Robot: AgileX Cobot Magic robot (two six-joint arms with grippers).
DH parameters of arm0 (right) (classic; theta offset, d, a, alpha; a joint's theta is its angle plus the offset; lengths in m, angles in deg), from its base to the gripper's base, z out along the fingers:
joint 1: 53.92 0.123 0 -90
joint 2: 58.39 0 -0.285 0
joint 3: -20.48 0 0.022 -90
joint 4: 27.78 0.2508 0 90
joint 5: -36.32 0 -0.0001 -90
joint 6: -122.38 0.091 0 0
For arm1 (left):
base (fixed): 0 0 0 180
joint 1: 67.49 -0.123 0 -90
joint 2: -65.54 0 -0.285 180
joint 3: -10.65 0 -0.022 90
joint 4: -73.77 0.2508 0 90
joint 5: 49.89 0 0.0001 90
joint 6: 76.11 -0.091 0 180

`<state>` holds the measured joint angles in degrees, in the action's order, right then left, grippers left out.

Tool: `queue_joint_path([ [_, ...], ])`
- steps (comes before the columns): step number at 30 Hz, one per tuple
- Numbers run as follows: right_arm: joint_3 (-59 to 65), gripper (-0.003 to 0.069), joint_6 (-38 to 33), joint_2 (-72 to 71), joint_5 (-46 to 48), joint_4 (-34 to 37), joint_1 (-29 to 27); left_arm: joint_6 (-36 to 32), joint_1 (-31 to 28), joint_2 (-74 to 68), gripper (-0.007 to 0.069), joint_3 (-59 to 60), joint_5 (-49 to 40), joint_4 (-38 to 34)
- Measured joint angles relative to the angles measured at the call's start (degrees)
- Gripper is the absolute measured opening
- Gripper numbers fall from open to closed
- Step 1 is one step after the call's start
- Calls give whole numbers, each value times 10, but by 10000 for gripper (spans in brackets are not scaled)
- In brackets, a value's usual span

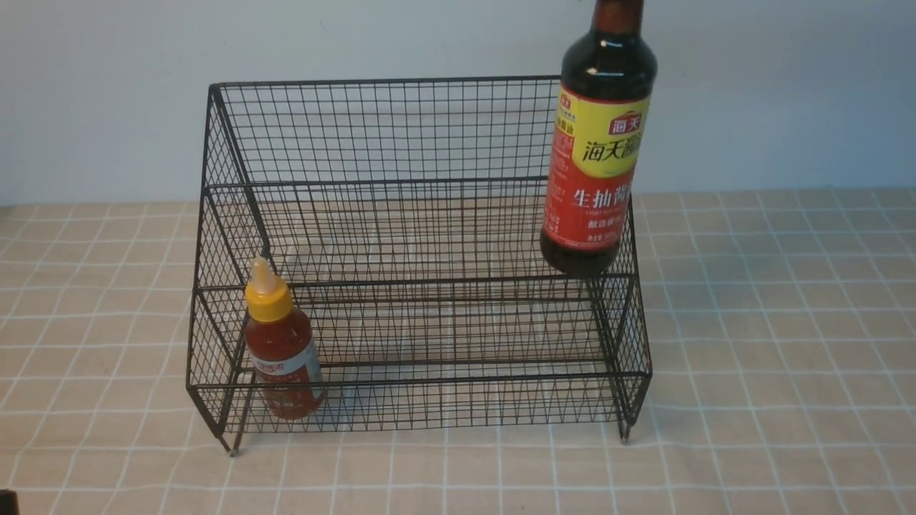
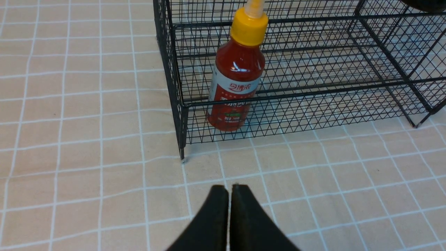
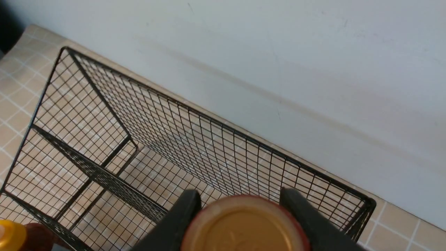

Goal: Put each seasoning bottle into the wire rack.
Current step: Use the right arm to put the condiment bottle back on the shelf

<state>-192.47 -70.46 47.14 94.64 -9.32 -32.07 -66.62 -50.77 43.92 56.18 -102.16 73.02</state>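
The right pincer [image 3: 240, 202] has its two black fingers closed against opposite sides of the brown-red cap [image 3: 244, 226] of the soy-sauce bottle [image 1: 597, 179], which hangs upright straight beneath it. The bottle looks full and probably heavy, with a smooth, rigid body that could be glass and so breakable. A grip on the cap alone may let it swing or slip, and the neck just under the cap seems the surer place to hold. Below the fingers lies the right end of the wire rack [image 1: 401, 129]; whether the bottle's base touches the upper tier or hovers over it cannot be told. The left pincer [image 2: 229, 190] is pressed shut on nothing, high over the cloth, and just ahead of it, behind the rack's front corner, stands the red-sauce squeeze bottle [image 2: 237, 80] — upright on the lower tier, small, likely light and soft-walled, best taken round its middle. The rack rests on a beige tablecloth [image 1: 773, 322] gridded in white, slightly rumpled — a surface that might shift under the rack's short legs. Beyond the rack's tall back rises a plain pale wall [image 1: 429, 36].
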Motion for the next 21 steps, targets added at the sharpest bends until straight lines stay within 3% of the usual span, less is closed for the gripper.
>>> queue_joint_path([
  [6,7,271,4,16,69,-21,0,0,0,0,-7,0,0,0],
  [15,10,271,17,24,54,-27,0,0,0,0,-7,0,0,0],
  [21,9,271,13,33,111,-23,0,0,0,0,-7,0,0,0],
])
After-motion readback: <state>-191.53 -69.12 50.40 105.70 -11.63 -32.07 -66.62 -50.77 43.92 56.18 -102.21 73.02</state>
